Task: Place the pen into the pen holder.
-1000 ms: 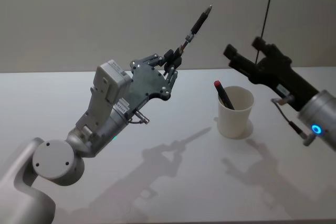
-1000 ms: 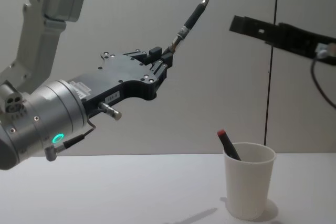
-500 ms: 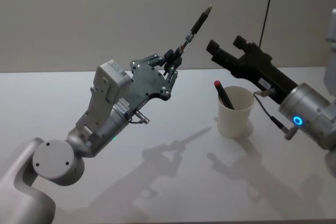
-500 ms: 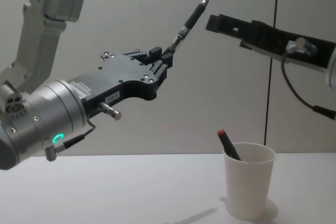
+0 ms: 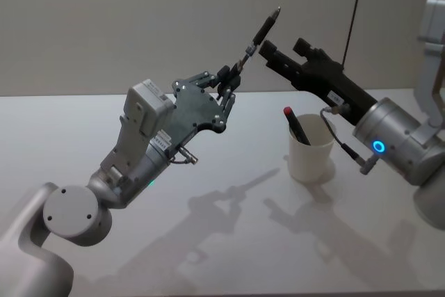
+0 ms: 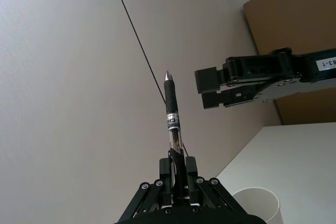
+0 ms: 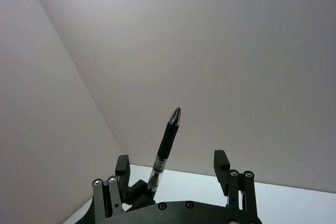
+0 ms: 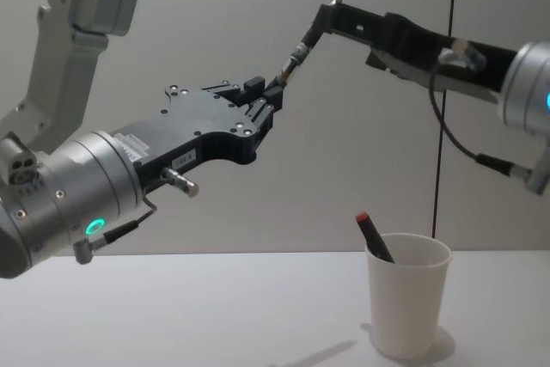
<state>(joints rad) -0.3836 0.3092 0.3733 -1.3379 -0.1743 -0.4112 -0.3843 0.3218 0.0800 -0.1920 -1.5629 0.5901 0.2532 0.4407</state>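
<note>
The pen holder [image 5: 311,149], a plain white paper cup, stands upright on the white table [image 5: 208,241] to our right of centre, and from the head view we see it well back from the table's front edge. A dark pen with a red cap [image 5: 295,125] already leans inside it, its red end poking above the rim on the cup's left side.

Our left arm reaches up and forward from the lower left, a green light on its wrist. The left gripper [image 5: 227,85] is raised well above the table and to the left of the cup, its fingers closed tight on the lower end of the pen [image 5: 259,36]. That pen points up and to the right at a steep slant, black grip and metal tip uppermost, high in the air and well above the cup.

Our right arm comes in from the right edge with a blue light on its wrist. The right gripper [image 5: 272,52] has its two fingers spread apart, and in the right wrist view we see the pen's upper half standing between them, nearer one finger [image 7: 122,167] than the other. In the chest view the fingertip seems to overlap the pen's tip, though we cannot tell whether it touches. In the left wrist view the spread gripper sits just beside the black grip.
</note>
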